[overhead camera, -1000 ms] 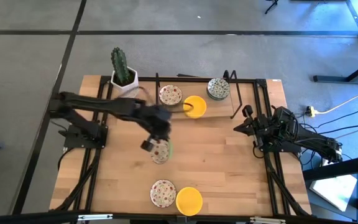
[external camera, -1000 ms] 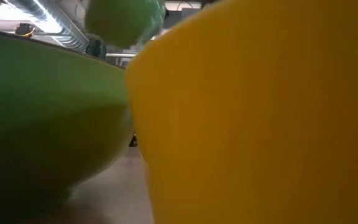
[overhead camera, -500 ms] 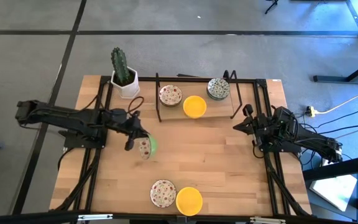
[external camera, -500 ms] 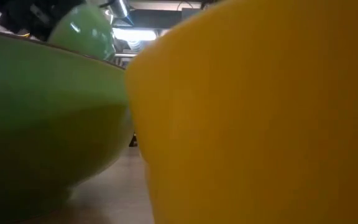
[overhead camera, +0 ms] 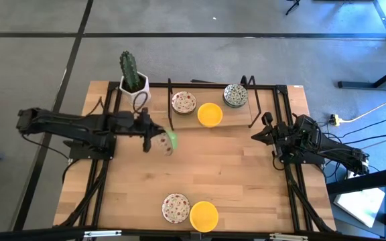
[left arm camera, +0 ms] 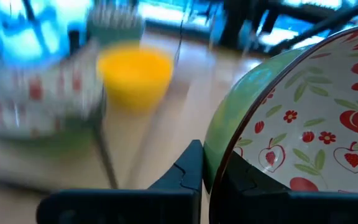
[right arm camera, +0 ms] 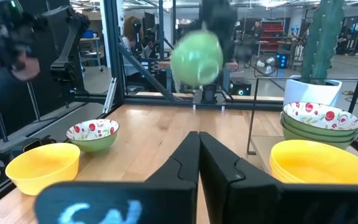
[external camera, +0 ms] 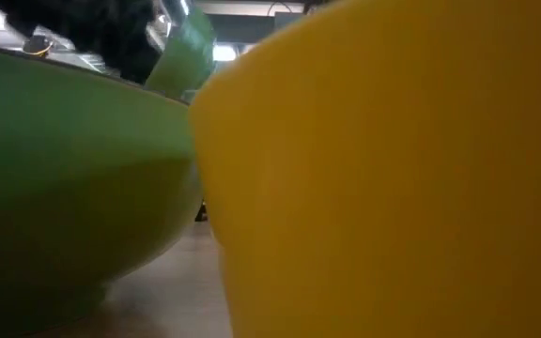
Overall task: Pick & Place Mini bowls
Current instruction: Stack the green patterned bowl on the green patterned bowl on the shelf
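- Left gripper (overhead camera: 154,139) clamps the rim of a green-backed, red-floral mini bowl (overhead camera: 167,141), tilted on edge above the wooden table (overhead camera: 246,181), just in front of the black wire rack (overhead camera: 170,114).
- Rack holds a floral bowl stack (overhead camera: 183,102), yellow bowl stack (overhead camera: 210,114) and grey-patterned bowl stack (overhead camera: 235,95).
- Potted cactus (overhead camera: 132,75) stands beside the rack.
- Near edge: floral bowl (overhead camera: 175,208) touching yellow bowl (overhead camera: 204,215).
- Right gripper (overhead camera: 259,136) closed, empty, at the table's right.

Mid-table bare wood (overhead camera: 233,167) is open for passage. Obstacles: black rack (overhead camera: 210,114) with stacked bowls at back, cactus pot (overhead camera: 133,84) back-left, two bowls (overhead camera: 190,211) at front edge.
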`<state>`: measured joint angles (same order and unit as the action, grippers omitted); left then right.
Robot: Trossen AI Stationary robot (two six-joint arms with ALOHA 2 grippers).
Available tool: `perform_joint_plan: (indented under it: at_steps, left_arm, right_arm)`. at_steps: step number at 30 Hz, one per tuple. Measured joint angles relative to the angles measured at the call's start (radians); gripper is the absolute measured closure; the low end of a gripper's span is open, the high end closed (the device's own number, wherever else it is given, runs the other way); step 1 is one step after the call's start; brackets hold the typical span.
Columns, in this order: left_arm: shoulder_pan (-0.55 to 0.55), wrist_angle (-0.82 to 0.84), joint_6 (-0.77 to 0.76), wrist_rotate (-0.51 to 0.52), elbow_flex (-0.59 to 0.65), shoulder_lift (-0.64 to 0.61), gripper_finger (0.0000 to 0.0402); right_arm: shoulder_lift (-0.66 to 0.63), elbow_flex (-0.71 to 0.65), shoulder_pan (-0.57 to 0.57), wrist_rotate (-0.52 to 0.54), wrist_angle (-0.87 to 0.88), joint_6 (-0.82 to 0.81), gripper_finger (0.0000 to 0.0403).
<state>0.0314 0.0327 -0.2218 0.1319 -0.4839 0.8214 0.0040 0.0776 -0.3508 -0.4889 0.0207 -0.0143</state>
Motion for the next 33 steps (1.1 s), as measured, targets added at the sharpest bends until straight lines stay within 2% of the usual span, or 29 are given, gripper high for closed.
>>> perform_joint_plan:
  at_steps: [2, 4, 7, 9, 13, 19, 25, 28, 33]
  left_arm:
    - [-0.002, 0.029, 0.066, 0.026, -0.098, 0.023, 0.0393]
    - [0.005, 0.098, 0.120, 0.099, -0.224, 0.057, 0.0393]
    - [0.052, 0.297, 0.166, 0.198, -0.466, 0.143, 0.0393]
    - [0.097, 0.444, 0.179, 0.216, -0.633, 0.232, 0.0393]
    - [0.212, 0.713, 0.216, 0.191, -0.964, 0.439, 0.0393]
    - [0.359, 1.072, 0.269, 0.019, -1.370, 0.773, 0.0393]
    - [0.431, 1.299, 0.374, -0.053, -1.590, 1.049, 0.0393]
    - [0.449, 1.359, 0.430, -0.102, -1.629, 1.146, 0.0393]
    - [0.465, 1.362, 0.465, -0.083, -1.673, 1.251, 0.0393]
  right_arm:
    - [0.000, 0.000, 0.000, 0.000, 0.000, 0.000, 0.0391]
    - [0.000, 0.000, 0.000, 0.000, 0.000, 0.000, 0.0391]
    - [0.000, 0.000, 0.000, 0.000, 0.000, -0.001, 0.0391]
    - [0.000, 0.000, 0.000, 0.000, 0.000, -0.001, 0.0391]
    - [0.000, 0.000, 0.000, 0.000, 0.000, -0.001, 0.0391]
    - [0.000, 0.000, 0.000, 0.000, 0.000, -0.001, 0.0391]
    - [0.000, 0.000, 0.000, 0.000, 0.000, -0.001, 0.0391]
    - [0.000, 0.000, 0.000, 0.000, 0.000, 0.000, 0.0391]
    - [0.000, 0.000, 0.000, 0.000, 0.000, 0.015, 0.0391]
